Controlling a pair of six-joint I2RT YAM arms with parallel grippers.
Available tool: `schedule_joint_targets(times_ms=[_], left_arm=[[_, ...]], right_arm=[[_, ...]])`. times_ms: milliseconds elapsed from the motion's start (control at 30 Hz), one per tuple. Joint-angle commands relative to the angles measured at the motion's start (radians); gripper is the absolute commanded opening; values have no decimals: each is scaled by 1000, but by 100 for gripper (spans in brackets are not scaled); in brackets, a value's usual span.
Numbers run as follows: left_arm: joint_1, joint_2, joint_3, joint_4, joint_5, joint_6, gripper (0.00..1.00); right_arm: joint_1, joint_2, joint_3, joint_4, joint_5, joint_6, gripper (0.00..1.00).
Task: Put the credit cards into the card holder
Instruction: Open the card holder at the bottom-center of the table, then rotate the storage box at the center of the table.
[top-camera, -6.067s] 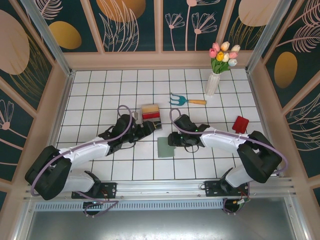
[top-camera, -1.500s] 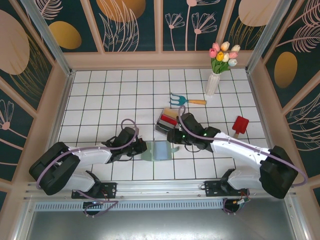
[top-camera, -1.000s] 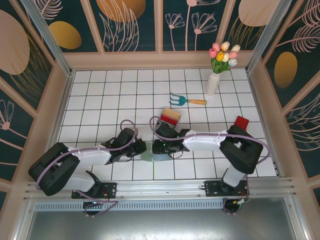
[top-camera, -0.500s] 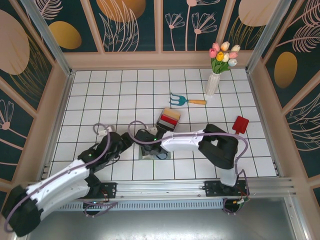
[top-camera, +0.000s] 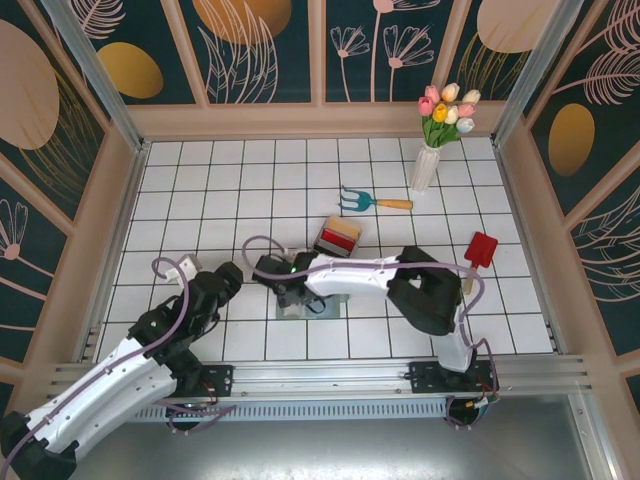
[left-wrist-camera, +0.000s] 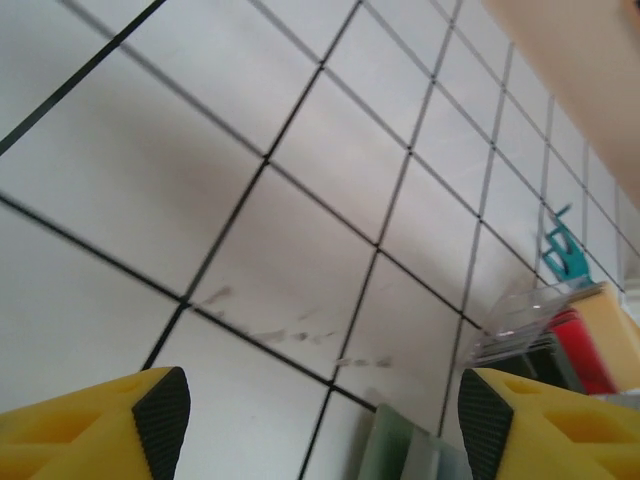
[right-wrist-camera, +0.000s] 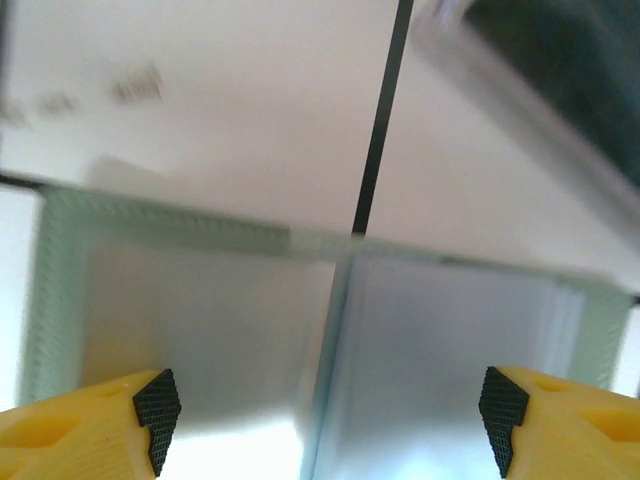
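The card holder (right-wrist-camera: 200, 330) lies opened flat on the tiles, pale grey-blue inside with a centre fold and a sage-green rim. My right gripper (right-wrist-camera: 328, 408) hangs open right above it, and nothing sits between its yellow fingers. In the top view the right gripper (top-camera: 290, 293) covers most of the card holder (top-camera: 322, 308). The credit cards (top-camera: 337, 236), red, beige and dark, stand in a small clear tray behind it. My left gripper (top-camera: 232, 277) is open and empty, drawn back to the holder's left. Its view shows the card holder's edge (left-wrist-camera: 410, 455) and the credit cards (left-wrist-camera: 578, 345).
A teal hand rake (top-camera: 372, 200) lies behind the tray, and a white vase of tulips (top-camera: 428, 160) stands at the back right. A red toy shovel (top-camera: 482, 248) rests at the right. Wooden walls (top-camera: 130, 190) close in the tiled floor.
Both grippers opened. The left arm let go of the holder's edge and pulled back to the left. The right gripper slid left over the holder, which now lies open.
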Motion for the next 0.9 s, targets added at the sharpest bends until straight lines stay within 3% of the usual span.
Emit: schedule_joint_targets(times_ms=[0, 100, 200, 300, 400, 667, 867], left_arm=[[5, 92, 68, 168, 51, 115, 75], [6, 218, 109, 337, 172, 158, 79], [7, 370, 141, 537, 313, 158, 79], [8, 556, 204, 634, 413, 121, 80], [8, 729, 295, 658, 496, 76, 85], [12, 967, 311, 813, 545, -102, 94], [15, 1104, 334, 966, 618, -155, 95]], right_arm=[[-123, -234, -40, 128, -132, -149, 83], [-278, -341, -124, 176, -195, -264, 82], [-486, -379, -167, 246, -342, -375, 83], [-649, -346, -169, 319, -491, -460, 87], [-751, -255, -142, 351, -641, -470, 85], [-799, -86, -114, 414, -884, -487, 81], [-809, -133, -215, 463, -958, -474, 80]])
